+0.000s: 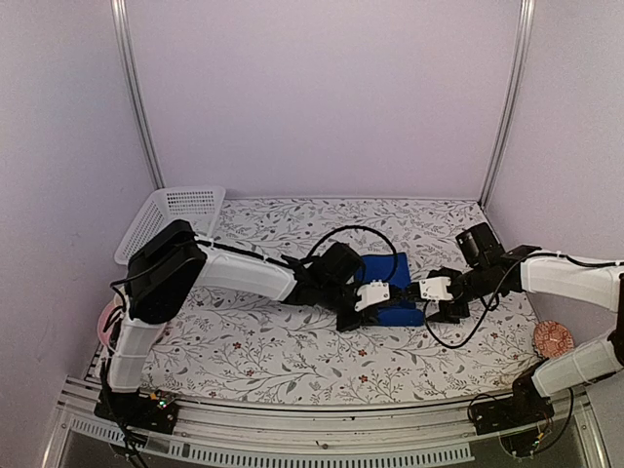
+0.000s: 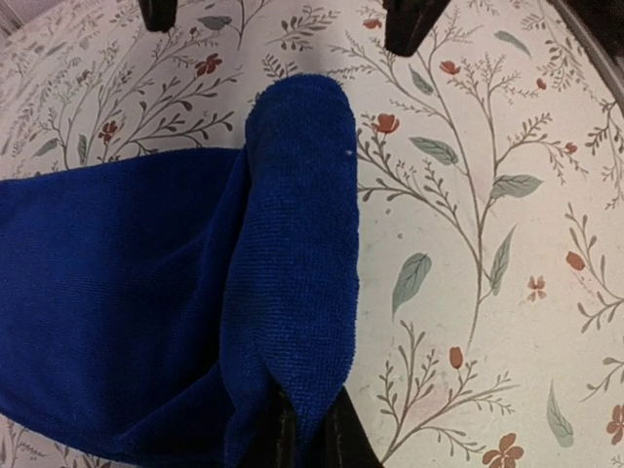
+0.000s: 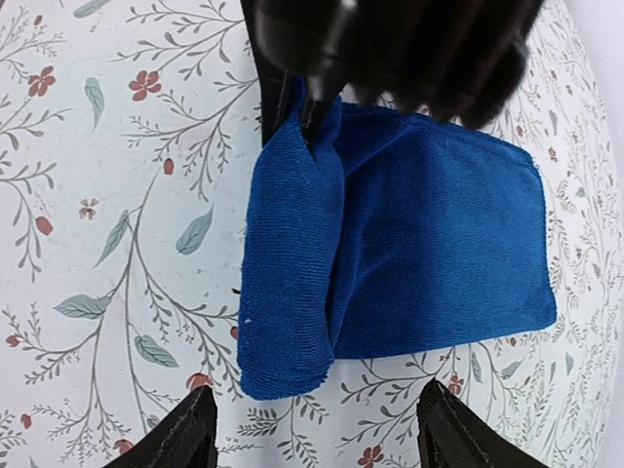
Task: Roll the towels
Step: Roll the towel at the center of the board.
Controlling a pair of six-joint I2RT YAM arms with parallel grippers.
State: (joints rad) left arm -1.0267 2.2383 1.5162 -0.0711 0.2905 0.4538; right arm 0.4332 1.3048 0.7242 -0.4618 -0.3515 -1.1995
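Blue terry cloth is caught between the closed fingers of the left claw (image 2: 310, 441), which pinches one end of a thick rolled fold along the edge of the blue towel (image 2: 292, 244). From that pinch the roll runs straight away from the claw's tips, and its rounded far end lies on the flowered tablecloth (image 2: 468, 292). The unrolled part of the towel spreads flat to one side of the roll, on the left in this claw's own camera. The right claw (image 3: 317, 439) faces the left one from the opposite end of the roll. Its two fingers stand wide apart, one to each side of the line of the roll, just short of its end and clear of the cloth. In its own view the roll reaches from near its tips up to the left claw (image 3: 302, 107) at the far end. Seen from above, the left claw (image 1: 359, 314) and the right claw (image 1: 444, 310) meet over the blue towel (image 1: 390, 271) mid-table, and a white basket (image 1: 171, 210) leans at the far left corner, well apart from both.
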